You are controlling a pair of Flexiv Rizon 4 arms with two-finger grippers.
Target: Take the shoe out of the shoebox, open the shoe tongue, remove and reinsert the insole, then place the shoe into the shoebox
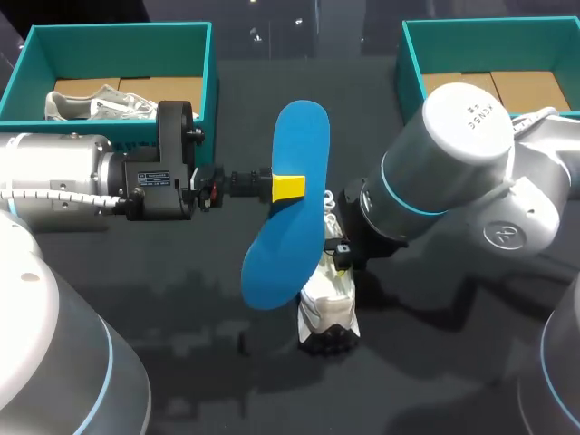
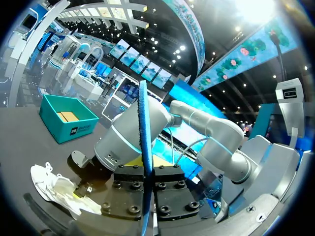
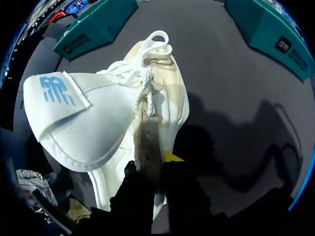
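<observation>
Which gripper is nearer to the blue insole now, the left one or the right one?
Left. The left gripper has its jaws shut on the blue insole at its middle. The right gripper is shut on the white shoe, beside the insole's lower end.

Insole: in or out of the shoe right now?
Out. The left gripper pinches the blue insole in the air, outside the white shoe.
</observation>
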